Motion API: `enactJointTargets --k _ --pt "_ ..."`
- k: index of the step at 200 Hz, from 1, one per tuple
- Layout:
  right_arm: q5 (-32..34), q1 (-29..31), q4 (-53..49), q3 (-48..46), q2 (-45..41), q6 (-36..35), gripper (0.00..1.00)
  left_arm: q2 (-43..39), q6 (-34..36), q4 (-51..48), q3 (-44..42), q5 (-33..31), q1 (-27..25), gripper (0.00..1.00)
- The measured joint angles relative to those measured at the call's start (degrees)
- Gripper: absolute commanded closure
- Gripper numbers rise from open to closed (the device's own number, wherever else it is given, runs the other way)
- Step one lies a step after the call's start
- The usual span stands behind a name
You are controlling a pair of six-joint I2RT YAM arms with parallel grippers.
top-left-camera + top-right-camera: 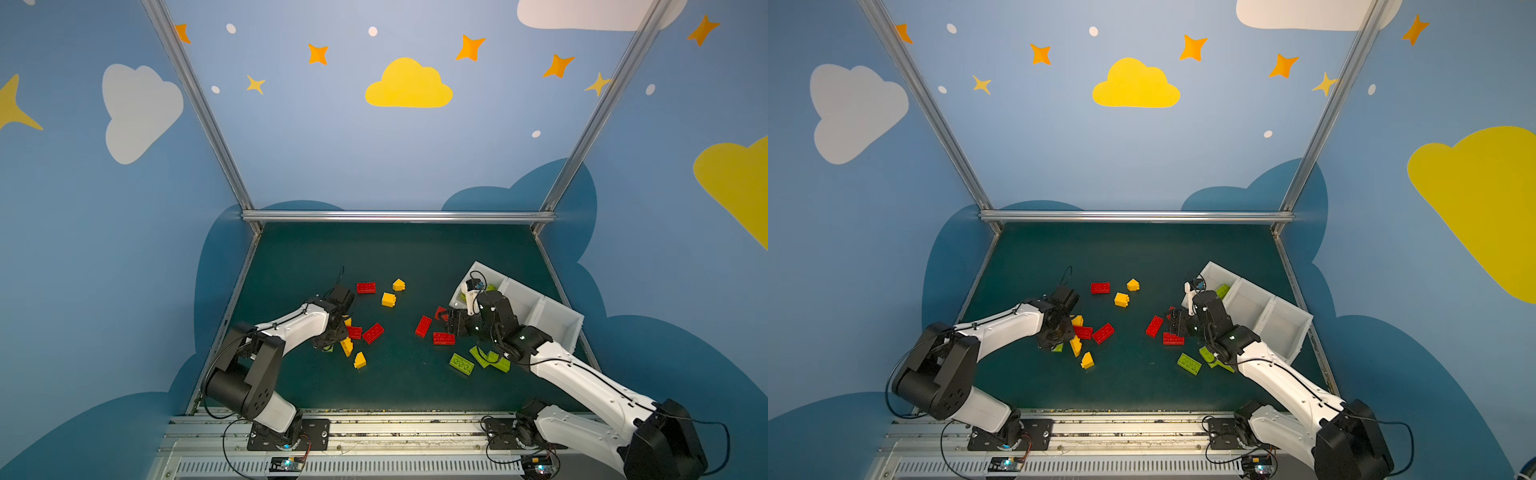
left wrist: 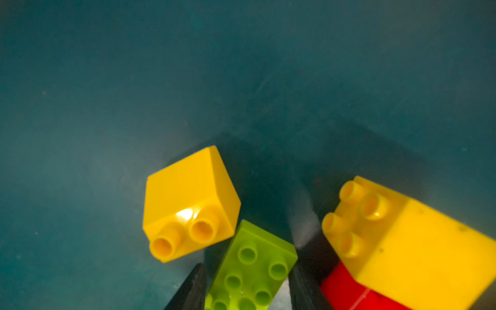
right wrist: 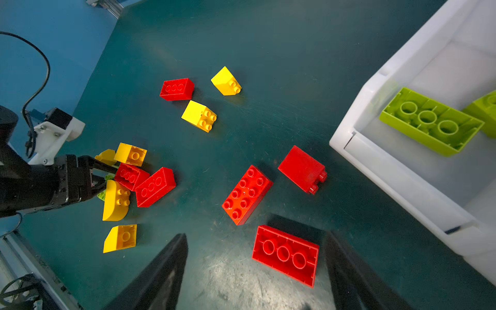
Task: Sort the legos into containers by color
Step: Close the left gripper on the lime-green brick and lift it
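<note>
My left gripper (image 2: 248, 268) is shut on a lime green lego (image 2: 252, 265), its fingers pressed to the brick's two long sides, low in a cluster of yellow legos (image 2: 188, 204) and red legos (image 1: 372, 332). My right gripper (image 3: 256, 236) stands open well above the mat, with an upside-down red lego (image 3: 285, 255) on the mat below it. In both top views that gripper (image 1: 451, 324) is beside the containers (image 1: 540, 299), a row of three white bins. The nearest bin (image 3: 357, 134) holds two green legos (image 3: 432, 123).
More red legos (image 3: 247, 194) and yellow legos (image 3: 200, 116) lie scattered over the middle of the dark green mat. Three green legos (image 1: 461, 363) lie under my right forearm. A metal rail (image 1: 399, 216) bounds the back.
</note>
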Motion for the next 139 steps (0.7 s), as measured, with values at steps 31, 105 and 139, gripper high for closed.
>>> enactJointTargets --k 31,105,139 --pt "0.44 0.0 0.0 -0.07 -1.03 0.02 0.22 0.28 -0.83 0.11 0.07 -1.46 -1.57 0.56" --pt "1.09 0.0 -0.02 -0.26 -1.6 0.04 0.22 -1.77 -2.71 3.3 -2.27 -1.27 -4.07 0.69" --pt "1.51 0.0 -0.02 -0.26 -2.23 0.07 0.22 -5.22 -2.25 1.55 -3.04 0.39 -4.59 0.71"
